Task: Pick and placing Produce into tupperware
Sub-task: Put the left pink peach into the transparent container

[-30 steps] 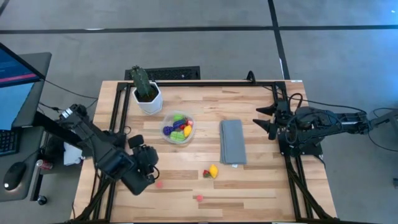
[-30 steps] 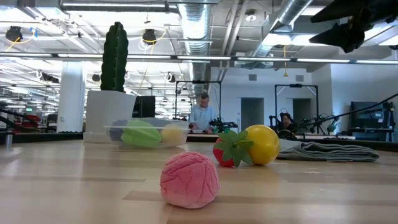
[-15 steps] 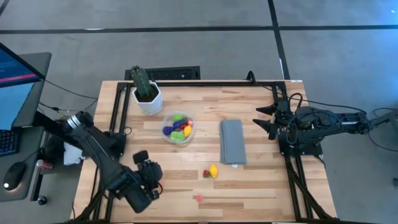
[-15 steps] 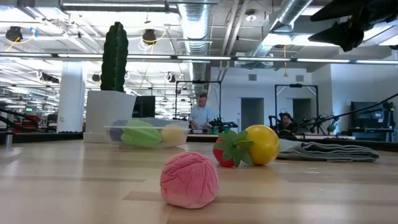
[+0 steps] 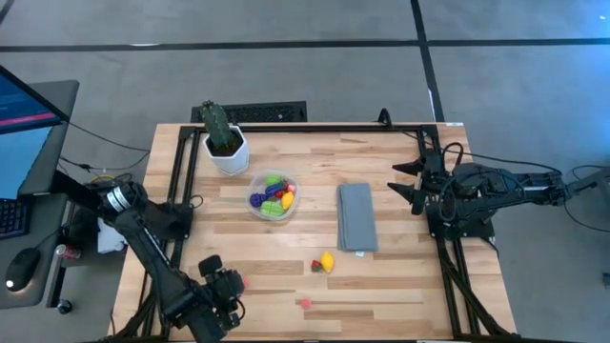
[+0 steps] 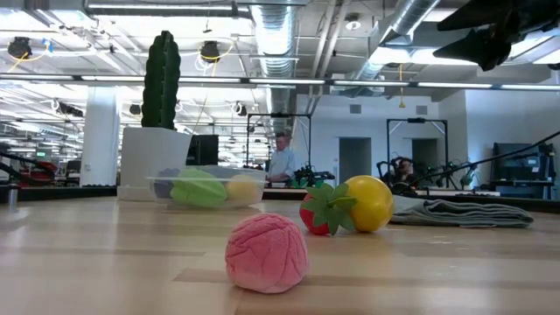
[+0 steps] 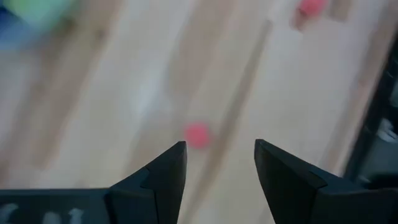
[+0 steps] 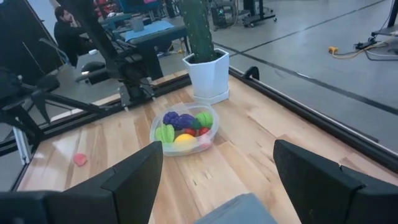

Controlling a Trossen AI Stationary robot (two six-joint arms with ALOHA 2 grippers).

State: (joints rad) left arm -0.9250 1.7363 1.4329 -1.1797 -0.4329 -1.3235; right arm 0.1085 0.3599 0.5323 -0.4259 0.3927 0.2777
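Left gripper (image 5: 217, 297) low at the counter's (image 5: 400, 276) front-left corner; tupperware (image 5: 273, 195) already holds produce.

We see the left gripper's jaws parted and empty, with a small pink piece (image 7: 197, 134) lying on the wood just beyond them. The tupperware sits beside the white cactus pot (image 5: 227, 152), holding green, purple, yellow and red pieces. A yellow lemon (image 5: 328, 261) and a strawberry (image 5: 315, 266) touch each other near the grey cloth (image 5: 356, 217). The right gripper (image 5: 404, 183) waits at the right edge, jaws wide apart.

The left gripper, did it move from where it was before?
Yes. In the high view the left gripper has moved toward the table's near edge, farther from the cactus pot, and now sits by a pink piece.
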